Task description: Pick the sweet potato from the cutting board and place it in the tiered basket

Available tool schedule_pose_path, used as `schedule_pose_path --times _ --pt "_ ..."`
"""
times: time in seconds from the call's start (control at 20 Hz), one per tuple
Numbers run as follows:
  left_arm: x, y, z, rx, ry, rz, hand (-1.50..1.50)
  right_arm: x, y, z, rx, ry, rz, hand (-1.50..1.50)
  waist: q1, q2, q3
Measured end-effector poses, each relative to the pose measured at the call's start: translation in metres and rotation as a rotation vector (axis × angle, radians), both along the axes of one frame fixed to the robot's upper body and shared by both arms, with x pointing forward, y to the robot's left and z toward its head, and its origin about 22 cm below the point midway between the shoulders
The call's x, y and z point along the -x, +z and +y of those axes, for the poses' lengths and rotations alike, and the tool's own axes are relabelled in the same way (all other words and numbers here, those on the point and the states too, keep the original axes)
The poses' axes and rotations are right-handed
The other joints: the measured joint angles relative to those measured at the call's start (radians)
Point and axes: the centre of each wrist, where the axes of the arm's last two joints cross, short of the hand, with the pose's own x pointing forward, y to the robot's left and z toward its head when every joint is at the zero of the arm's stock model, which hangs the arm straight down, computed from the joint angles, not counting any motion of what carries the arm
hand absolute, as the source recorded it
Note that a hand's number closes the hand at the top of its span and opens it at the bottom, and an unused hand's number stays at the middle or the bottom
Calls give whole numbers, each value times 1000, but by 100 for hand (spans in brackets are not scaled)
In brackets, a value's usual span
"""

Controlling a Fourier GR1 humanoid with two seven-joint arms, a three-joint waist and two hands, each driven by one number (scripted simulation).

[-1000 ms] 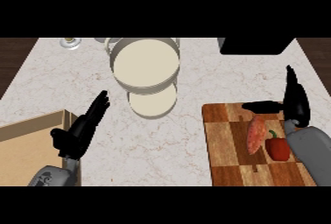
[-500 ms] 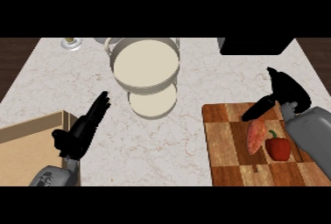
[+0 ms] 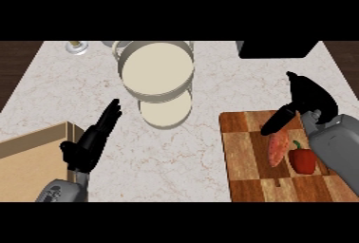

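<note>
**A:** What lies on the counter?

**B:** A pale marble counter top (image 3: pixel 210 156) seen from above. At the right sits a checkered brown wooden cutting board (image 3: pixel 245 156). On it lies the long pinkish-orange sweet potato (image 3: pixel 278 148), and just beside it, to the right, a red bell pepper with a green stem (image 3: pixel 303 160).

**A:** Where are the hands?

**B:** The black right hand (image 3: pixel 308 97) hangs over the board's upper edge, its fingers relaxed and holding nothing. Its thumb points down toward the sweet potato's upper end; whether they touch I cannot tell. The black left hand (image 3: pixel 91 140) rests at the lower left with straight fingers pointing up, beside a light wooden box (image 3: pixel 32 142).

**A:** And the basket?

**B:** The round cream tiered basket with grey rims (image 3: pixel 155 71) stands at the top centre, its smaller tier nearer the viewer, well apart from the board. A small glass (image 3: pixel 77 46) and a black appliance (image 3: pixel 277 49) sit along the far edge.
</note>
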Motion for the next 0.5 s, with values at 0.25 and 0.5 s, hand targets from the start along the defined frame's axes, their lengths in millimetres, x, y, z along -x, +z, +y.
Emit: schedule_pose_path --times 0.25,0.5 --pt "0 1 0 0 9 -1 0 0 -16 -11 46 -43 68 -150 0 1 0" --pt "-2 2 1 15 1 -3 0 6 -40 -12 31 -69 125 -150 2 3 1"
